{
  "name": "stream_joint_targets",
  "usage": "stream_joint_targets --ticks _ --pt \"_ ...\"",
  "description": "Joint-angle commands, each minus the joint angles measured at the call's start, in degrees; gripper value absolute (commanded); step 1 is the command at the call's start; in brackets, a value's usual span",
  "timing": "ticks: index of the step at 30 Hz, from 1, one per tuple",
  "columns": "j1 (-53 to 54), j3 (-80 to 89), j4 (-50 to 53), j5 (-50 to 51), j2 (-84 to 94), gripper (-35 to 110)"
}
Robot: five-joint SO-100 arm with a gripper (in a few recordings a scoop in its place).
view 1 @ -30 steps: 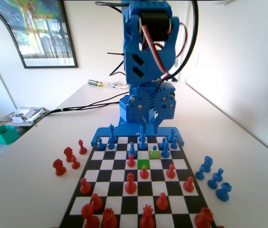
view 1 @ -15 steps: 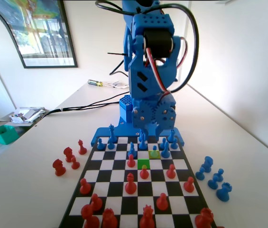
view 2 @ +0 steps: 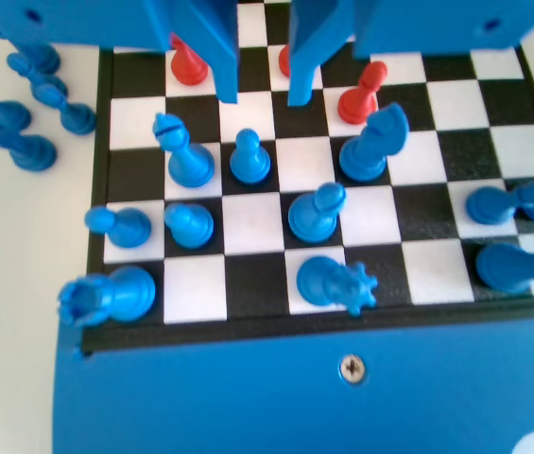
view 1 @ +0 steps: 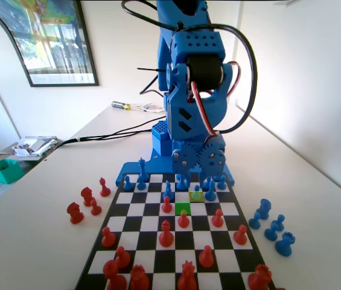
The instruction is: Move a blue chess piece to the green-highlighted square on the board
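Observation:
The blue chess piece [view 1: 196,190], a small round-headed pawn, stands on the yellowish-green square near the board's far end in the fixed view. The green-highlighted square [view 1: 183,208] lies one row nearer and one column left of it, with nothing on it. In the wrist view the same pawn [view 2: 249,158] stands just below my gripper [view 2: 263,93]. The jaws hang nearly closed and hold nothing, their tips a little beyond the pawn. The board [view 2: 437,274] stretches away under them.
Taller blue pieces crowd the pawn: a knight to its left [view 2: 183,151] and a bishop [view 2: 375,142] to its right. Red pawns [view 1: 167,205] [view 1: 183,219] border the green square. Captured blue pieces [view 1: 270,226] lie right of the board and red ones [view 1: 86,202] to its left.
The blue arm has dropped lower over the last second. No piece on the board has moved.

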Motion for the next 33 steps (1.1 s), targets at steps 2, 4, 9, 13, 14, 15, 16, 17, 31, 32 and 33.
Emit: stream_joint_targets --ticks 2,4,9,13,14,15,16,17,31,32,33 --pt "-1.49 0.26 -0.70 0.18 0.00 8" --pt "-1.67 0.26 -1.41 0.26 -0.70 8" --pt "-2.29 0.62 -2.64 0.53 -2.11 8" --pt "-3.08 1.58 -3.52 0.88 -2.20 8" --pt "-3.25 1.85 -3.78 0.97 -2.20 8" --pt "-3.34 2.11 -3.96 0.97 -2.20 8" --pt "-3.43 2.29 -4.22 0.97 -2.20 8" --pt "-3.60 2.55 -4.48 1.05 -2.20 8" --pt "-4.22 3.60 -6.33 1.23 -2.99 8" --pt "-4.22 3.60 -6.50 1.23 -3.08 8" --pt "-4.22 3.60 -6.50 1.32 -3.16 8"
